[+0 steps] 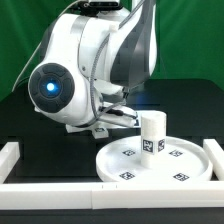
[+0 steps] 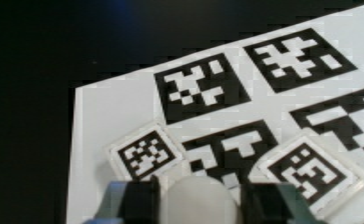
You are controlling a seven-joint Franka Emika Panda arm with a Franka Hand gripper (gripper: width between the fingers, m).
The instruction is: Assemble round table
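Observation:
The round table's large white disc lies flat at the exterior view's lower right, with black-and-white tags around its top. A short tagged cylindrical leg stands upright on its middle. My gripper hangs low behind the disc, to the exterior view's left of the leg and mostly hidden by the arm. In the wrist view my gripper is shut on a white rounded part, held between the dark fingers. Two small white tagged pieces show just beyond it; whether they belong to the held part I cannot tell.
The marker board lies under the gripper on the black table. White border rails run along the exterior view's left, front and right. A green backdrop stands behind.

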